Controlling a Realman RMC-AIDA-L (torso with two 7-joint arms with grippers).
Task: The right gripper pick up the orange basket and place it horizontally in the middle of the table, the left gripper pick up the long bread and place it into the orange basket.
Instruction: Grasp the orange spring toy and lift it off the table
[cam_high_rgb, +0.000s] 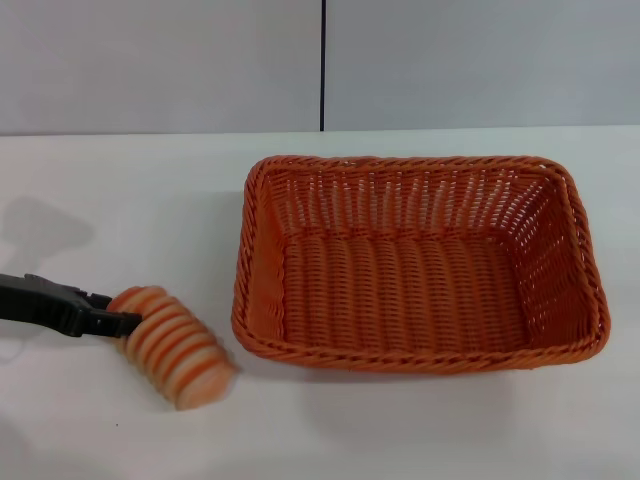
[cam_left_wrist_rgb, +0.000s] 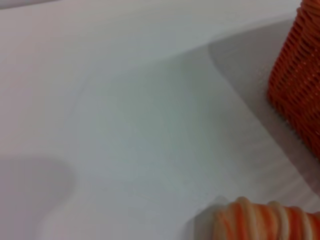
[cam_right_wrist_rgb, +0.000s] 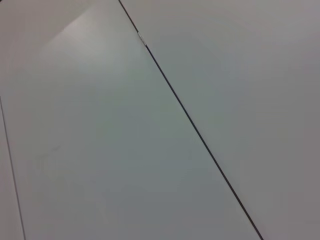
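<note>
Just beside left end effector (cam_high_rgb: 118, 322): long bread (cam_high_rgb: 175, 347).

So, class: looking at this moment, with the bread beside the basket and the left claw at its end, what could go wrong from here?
1. The slim black left gripper meets the ribbed orange-and-cream toy loaf only at one end, so the loaf may tip or slip out when raised.
2. The large orange woven wicker basket has a braided rim facing the loaf; a low carry could knock it and shift the basket on the white table.
</note>
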